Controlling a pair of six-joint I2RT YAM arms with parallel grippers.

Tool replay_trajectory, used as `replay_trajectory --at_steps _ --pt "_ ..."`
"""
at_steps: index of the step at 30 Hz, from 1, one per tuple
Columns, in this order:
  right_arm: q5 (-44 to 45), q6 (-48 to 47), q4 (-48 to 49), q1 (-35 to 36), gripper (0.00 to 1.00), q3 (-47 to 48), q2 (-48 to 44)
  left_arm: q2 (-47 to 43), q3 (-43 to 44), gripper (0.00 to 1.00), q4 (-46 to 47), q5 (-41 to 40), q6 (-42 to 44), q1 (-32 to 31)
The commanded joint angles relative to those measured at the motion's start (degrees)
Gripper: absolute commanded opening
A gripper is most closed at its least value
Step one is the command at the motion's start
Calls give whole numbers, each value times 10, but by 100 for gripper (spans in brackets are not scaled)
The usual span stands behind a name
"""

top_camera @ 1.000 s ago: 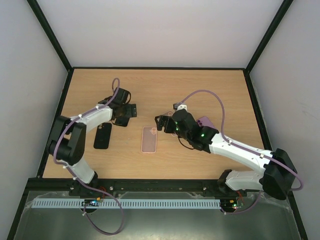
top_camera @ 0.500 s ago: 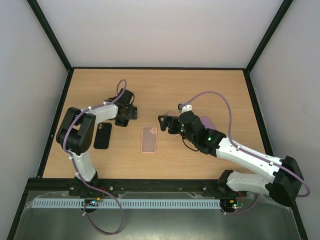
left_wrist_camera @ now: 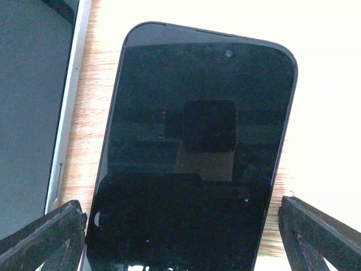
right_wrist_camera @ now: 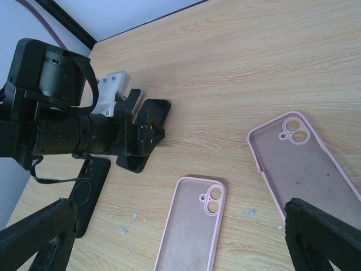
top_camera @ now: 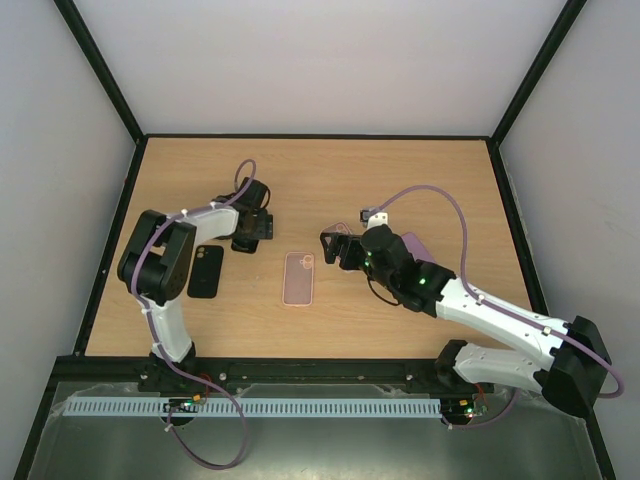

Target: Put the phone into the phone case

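A black phone [left_wrist_camera: 197,147] lies screen up on the wooden table and fills the left wrist view. My left gripper [left_wrist_camera: 183,226] is open, with one finger on each side of the phone's near end; a gap shows at the right finger. In the top view the left gripper [top_camera: 258,228] is low at the table's left-centre. An empty pink phone case [top_camera: 298,277] lies open side up in the middle, also in the right wrist view [right_wrist_camera: 189,237]. My right gripper [right_wrist_camera: 180,212] is open and empty above it, and in the top view [top_camera: 333,245] it is just right of the case.
A black case [top_camera: 205,270] with a ring on its back lies left of the pink case, also in the right wrist view [right_wrist_camera: 90,189]. A second pink case [right_wrist_camera: 304,164] lies to the right, partly under my right arm [top_camera: 412,243]. A grey flat surface with a pale edge [left_wrist_camera: 34,101] lies beside the phone.
The left arm has folded lower and its gripper has shifted slightly right over the phone. The right gripper has drawn back a little to the right. The cases have not moved.
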Motion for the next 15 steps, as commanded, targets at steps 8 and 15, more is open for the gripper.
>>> replay_trajectory --at_steps 8,15 --pt "16 10 1 -1 98 -12 -12 7 17 89 -43 0 -30 -42" --pt "17 21 3 -2 98 -26 -23 54 70 94 -58 -43 -20 -30"
